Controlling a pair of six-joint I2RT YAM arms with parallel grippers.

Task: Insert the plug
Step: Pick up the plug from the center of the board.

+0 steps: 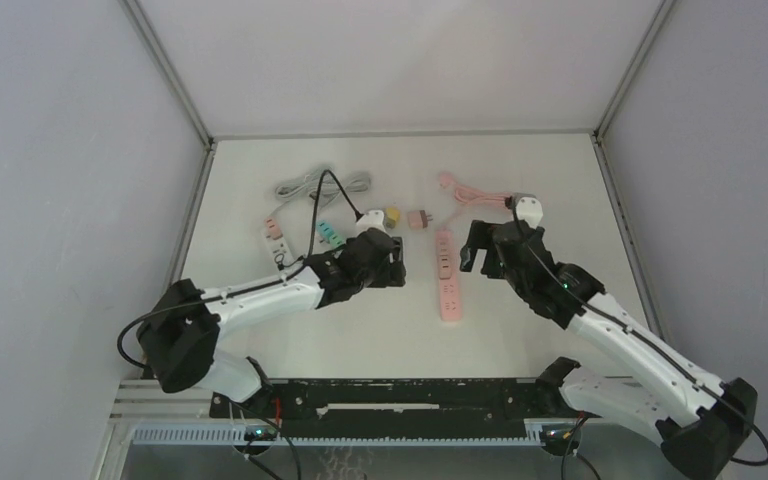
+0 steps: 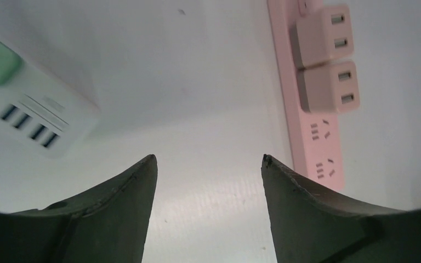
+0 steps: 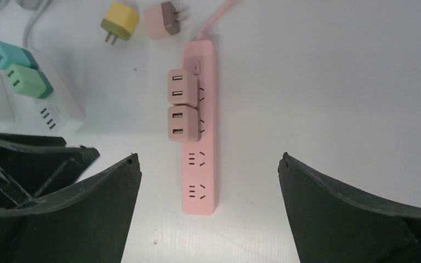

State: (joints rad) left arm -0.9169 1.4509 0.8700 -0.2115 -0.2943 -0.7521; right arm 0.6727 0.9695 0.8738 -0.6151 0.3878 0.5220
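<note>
White plastic power strip sits far left. Left pincer is spread and empty, over bare white worktop between that strip and the long pink plastic power strip.

Past the pink strip's cable end lie a yellow cube plug and, just right of it, a loose small pink cube plug on its side, prongs pointing far-right. We take the pink one as next to go in (a guess from the colour match only).

The pink strip's long axis runs near-to-far between the two arms. Two pink cube USB adapters are seated in its far sockets, and the two near sockets are free.

Key relation: the loose plug lies ahead of both pincers. The left one looks slightly nearer from above.

Right pincer is spread wide and empty, just right of the strip.

The left wrist view shows the seated adapters and free sockets, no loose plugs. The right wrist view shows the whole strip plus both plugs. Only the top view shows the pink plug on a pink cable, at the far side just right of the middle.
</note>
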